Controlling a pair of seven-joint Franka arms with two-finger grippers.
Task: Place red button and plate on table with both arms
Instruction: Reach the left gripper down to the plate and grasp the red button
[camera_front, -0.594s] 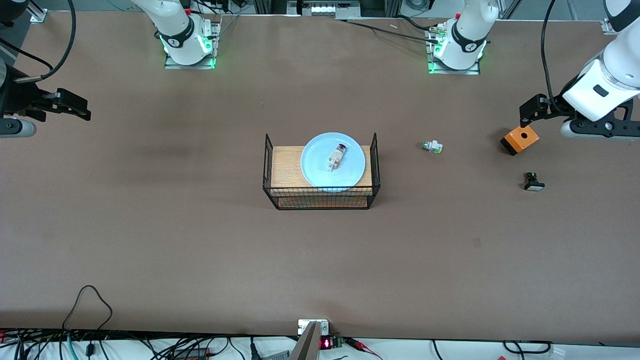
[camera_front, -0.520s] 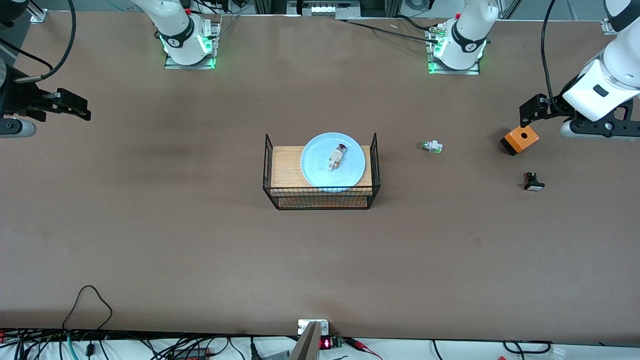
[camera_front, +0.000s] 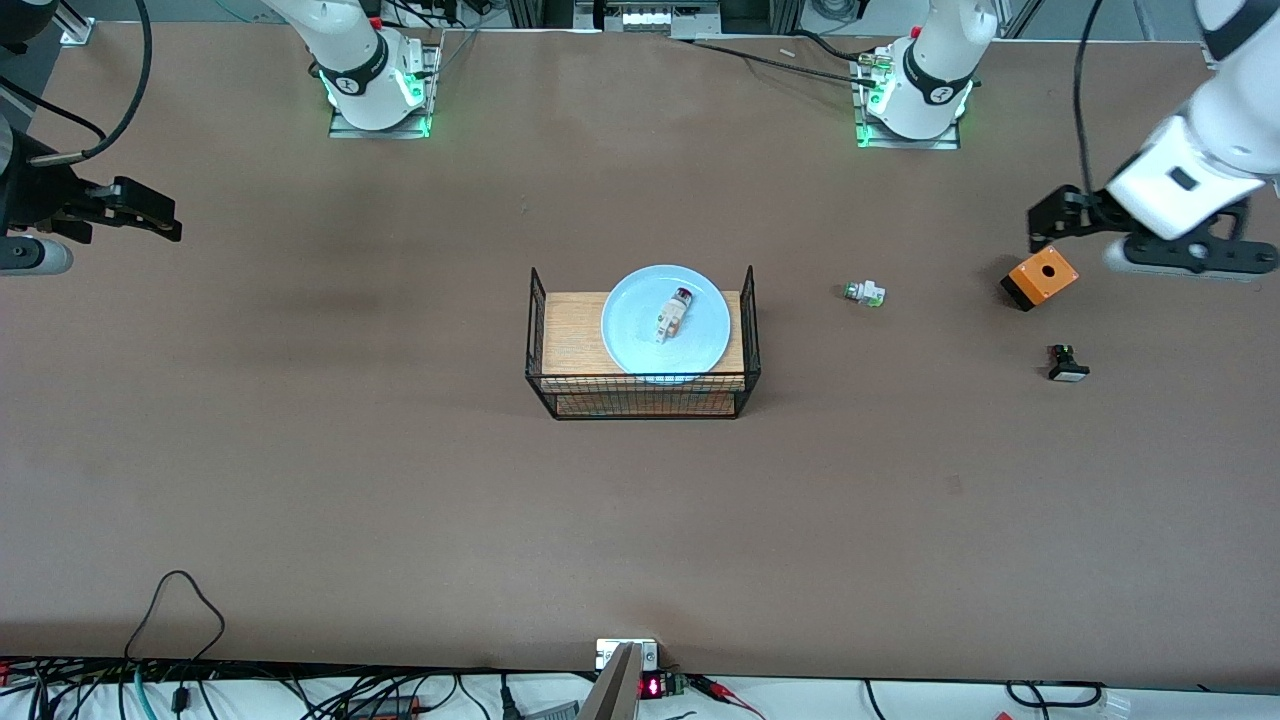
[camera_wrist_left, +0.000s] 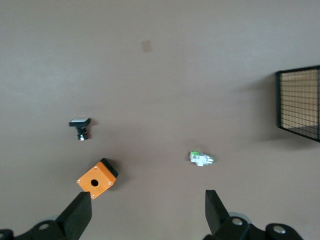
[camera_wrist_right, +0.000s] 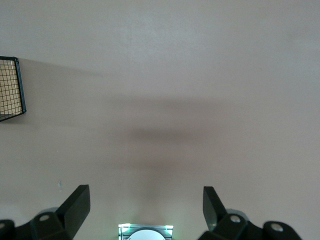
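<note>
The light blue plate (camera_front: 630, 325) sits on the wood top of the black wire rack (camera_front: 640, 398) in the middle of the brown table (camera_front: 400, 480). The red button (camera_front: 672, 312) lies on the plate, its red cap pointing toward the arms' bases. My left gripper (camera_front: 1048, 218) hangs open and empty over the table at the left arm's end, just by an orange box; it also shows in the left wrist view (camera_wrist_left: 147, 212). My right gripper (camera_front: 150, 215) hangs open and empty over bare table at the right arm's end, as the right wrist view (camera_wrist_right: 145, 207) shows.
An orange box (camera_front: 1040, 278) (camera_wrist_left: 97, 179), a black white-faced button (camera_front: 1067, 364) (camera_wrist_left: 80, 127) and a white piece with a green end (camera_front: 864, 293) (camera_wrist_left: 201, 158) lie on the table between the rack and the left gripper. The rack's corner shows in the left wrist view (camera_wrist_left: 300, 102) and in the right wrist view (camera_wrist_right: 11, 87).
My left gripper has shifted slightly toward the middle of the table, over the edge of the orange box. The right arm, plate and button have not moved.
</note>
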